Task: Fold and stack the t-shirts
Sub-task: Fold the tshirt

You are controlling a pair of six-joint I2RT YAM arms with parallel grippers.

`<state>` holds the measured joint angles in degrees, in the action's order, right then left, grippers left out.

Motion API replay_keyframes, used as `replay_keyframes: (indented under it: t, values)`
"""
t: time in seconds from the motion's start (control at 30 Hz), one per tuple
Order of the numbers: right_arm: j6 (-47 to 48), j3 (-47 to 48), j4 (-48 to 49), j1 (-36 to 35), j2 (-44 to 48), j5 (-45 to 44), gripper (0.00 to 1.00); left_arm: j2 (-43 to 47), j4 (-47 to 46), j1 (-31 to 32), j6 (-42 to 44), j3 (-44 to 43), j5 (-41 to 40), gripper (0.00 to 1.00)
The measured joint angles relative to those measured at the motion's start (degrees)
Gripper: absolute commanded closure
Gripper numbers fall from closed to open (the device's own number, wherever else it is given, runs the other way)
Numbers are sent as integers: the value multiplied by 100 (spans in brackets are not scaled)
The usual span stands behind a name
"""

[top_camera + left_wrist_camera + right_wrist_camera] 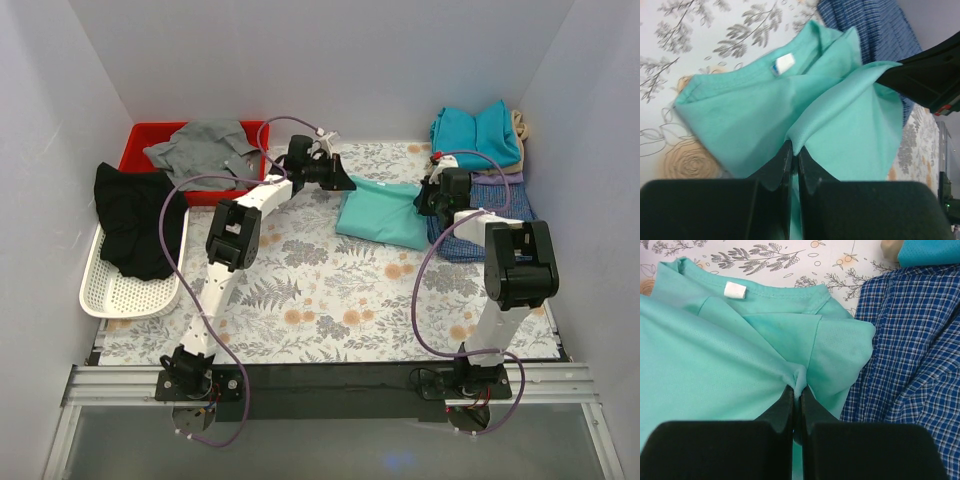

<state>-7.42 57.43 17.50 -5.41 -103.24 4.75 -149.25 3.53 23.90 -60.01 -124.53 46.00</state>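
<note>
Limp, light mint-green short-sleeved cloth t-shirt, pinched tight by left gripper and right gripper, likely floppy, slippy; best gripped at folded edges.

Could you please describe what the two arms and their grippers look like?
The left arm and right arm are white links with boxy black joint housings, each trailed by a purple cable. The left gripper and right gripper are black, with flat matte fingers.

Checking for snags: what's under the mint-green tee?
Floral table cover shows around the mint-green tee; the blue check shirt borders its right side. Anything beneath its middle is hidden.
</note>
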Motion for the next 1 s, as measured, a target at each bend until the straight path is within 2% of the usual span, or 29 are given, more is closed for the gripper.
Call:
replay_keyframes:
  t: [0.2,0.37,0.6,0.77,0.8,0.87,0.97,1.0]
  values:
    - [-24,138,424,4,-358,-9,99,-643,-334,-66,-87,-387,-234,100]
    - [11,778,693,9,-837,-7,97,-800,-798,-109,-175,-756,-645,100]
    - [17,1773,807,13,-1493,-63,87,-804,-1499,-162,-245,-949,-1259,100]
    - [17,2894,627,13,-2352,-142,80,-968,-2002,-166,-299,-1080,-1681,100]
    - [17,3215,544,13,-2570,-140,77,-997,-2074,-168,-302,-1078,-1731,100]
    - [22,3936,304,13,-3067,-149,76,-1106,-2299,-177,-304,-1040,-1888,100]
    - [55,5112,-197,15,-3803,-50,66,-1292,-2601,-212,-306,-973,-2079,100]
    - [66,5545,-310,17,-4076,-9,56,-1366,-2708,-232,-306,-946,-2151,100]
